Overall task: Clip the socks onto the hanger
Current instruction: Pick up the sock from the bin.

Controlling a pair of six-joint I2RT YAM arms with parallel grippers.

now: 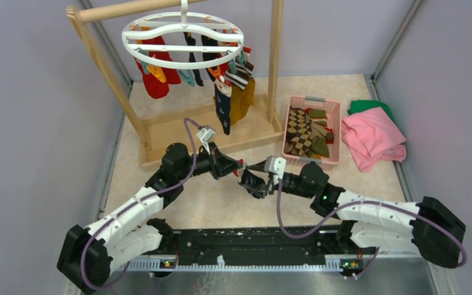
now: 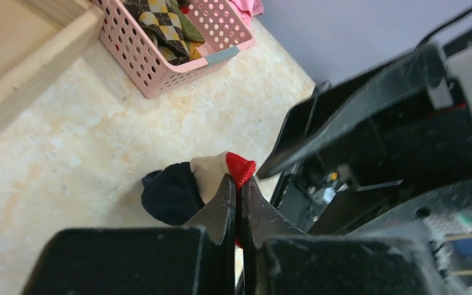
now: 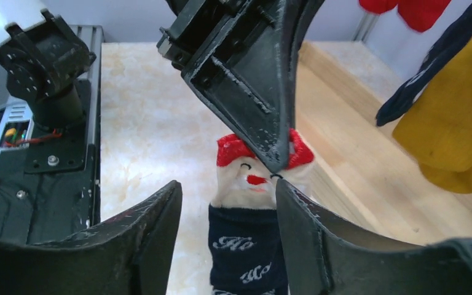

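A navy sock [image 3: 249, 246] with a cream face and a red cuff [image 2: 241, 167] hangs low over the table between the two arms. My left gripper [image 2: 238, 181] is shut on the red cuff, its fingers [image 3: 252, 92] coming down from above in the right wrist view. My right gripper [image 3: 227, 184] stands open, one finger on each side of the sock's navy part; the right-hand finger is close against the sock. In the top view the two grippers meet at the table's middle [image 1: 246, 173]. The white round hanger [image 1: 183, 38] hangs from the wooden rack with several socks [image 1: 233, 92] clipped to it.
A pink basket [image 1: 338, 132] holding several argyle and green socks sits at the right of the rack. Pink cloth [image 1: 372, 138] and green cloth [image 1: 369, 106] lie further right. The rack's wooden base [image 1: 178, 132] runs just behind the grippers. A mustard sock [image 3: 455, 129] hangs close by.
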